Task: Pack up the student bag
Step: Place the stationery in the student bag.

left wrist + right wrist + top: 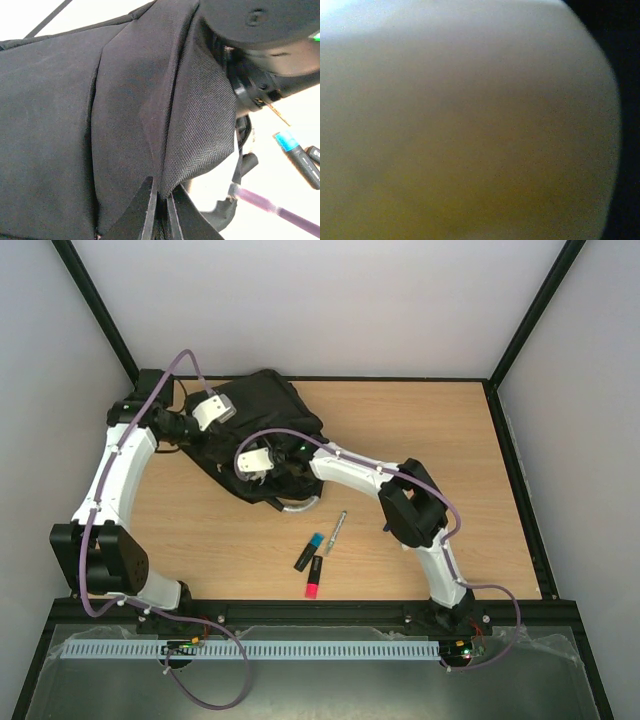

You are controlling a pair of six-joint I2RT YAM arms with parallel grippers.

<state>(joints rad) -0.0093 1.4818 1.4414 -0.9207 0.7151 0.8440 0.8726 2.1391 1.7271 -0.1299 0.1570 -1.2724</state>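
2 arms extended; left hand (161, 195) pinched shut, right hand (255, 462) unclear.

table (440, 440) carries student bag (270, 405), markers (309, 553), pen (336, 532).

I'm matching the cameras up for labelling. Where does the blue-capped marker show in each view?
Top external: the blue-capped marker lies on the table, on the near side of the backpack and next to a pink marker.
Left wrist: it is at the right edge, beyond the backpack's fabric.
Right wrist: not in it; only a pale blur shows.
Shared landmark: the backpack, seen in the top and left wrist views.
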